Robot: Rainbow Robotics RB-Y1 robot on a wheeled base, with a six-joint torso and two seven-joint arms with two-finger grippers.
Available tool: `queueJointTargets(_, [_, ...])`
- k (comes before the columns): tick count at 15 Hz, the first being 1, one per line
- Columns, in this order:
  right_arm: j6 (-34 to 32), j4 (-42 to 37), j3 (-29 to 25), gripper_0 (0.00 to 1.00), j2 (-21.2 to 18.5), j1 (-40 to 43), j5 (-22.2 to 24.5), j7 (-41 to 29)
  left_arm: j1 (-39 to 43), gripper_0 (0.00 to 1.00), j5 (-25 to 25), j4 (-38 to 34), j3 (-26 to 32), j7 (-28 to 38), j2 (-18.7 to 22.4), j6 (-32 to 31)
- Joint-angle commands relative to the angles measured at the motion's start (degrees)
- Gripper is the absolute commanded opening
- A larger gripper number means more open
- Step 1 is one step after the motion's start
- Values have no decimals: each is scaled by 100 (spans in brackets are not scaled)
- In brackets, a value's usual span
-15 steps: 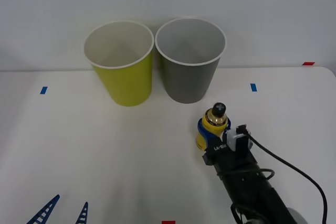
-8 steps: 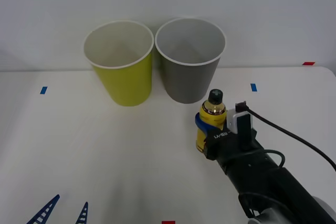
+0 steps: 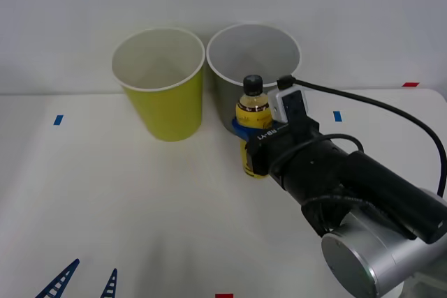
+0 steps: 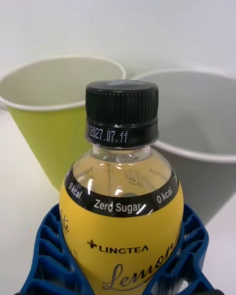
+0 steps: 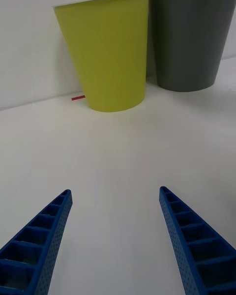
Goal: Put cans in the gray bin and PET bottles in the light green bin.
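The right gripper (image 3: 246,139), its blue ribbed fingers (image 4: 189,255) pinching the small yellow-wrapped PET bottle with a black screw cap (image 3: 253,127), has carried it up and leftward since half a second ago. The bottle, upright, now shows in front of the round dark gray bin with a white rim (image 3: 253,78), which stands by the white bench's (image 3: 126,207) far edge. The round yellow-green bin with a white rim (image 3: 159,82) stands just beside the gray one. The left gripper (image 5: 114,236) hangs spread near the bench's near edge, unchanged.
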Motion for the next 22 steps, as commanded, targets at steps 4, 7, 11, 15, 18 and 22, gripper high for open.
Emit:
queueJointTargets(4, [1373, -35, 13, 0, -25, -1800, -519, -731, 0, 61, 0, 0, 0, 0, 0, 0])
queueJointTargets(7, [1321, 0, 22, 0, -16, -2371, -589, -889, 0, 60, 0, 0, 0, 0, 0, 0])
queueJointTargets(11, [697, 659, -171, 0, 54, -3101, -1116, -889, 0, 60, 0, 0, 0, 0, 0, 0])
queueJointTargets(15, [-261, 1846, -312, 0, 239, -3874, -1239, -871, 0, 60, 0, 0, 0, 0, 0, 0])
queueJointTargets(18, [-877, 2690, -320, 0, 406, -4314, -1125, -810, 0, 61, 0, 0, 0, 0, 0, 0])
queueJointTargets(22, [-1896, 3823, -118, 0, 696, -4612, -721, -766, 0, 60, 0, 0, 0, 0, 0, 0])
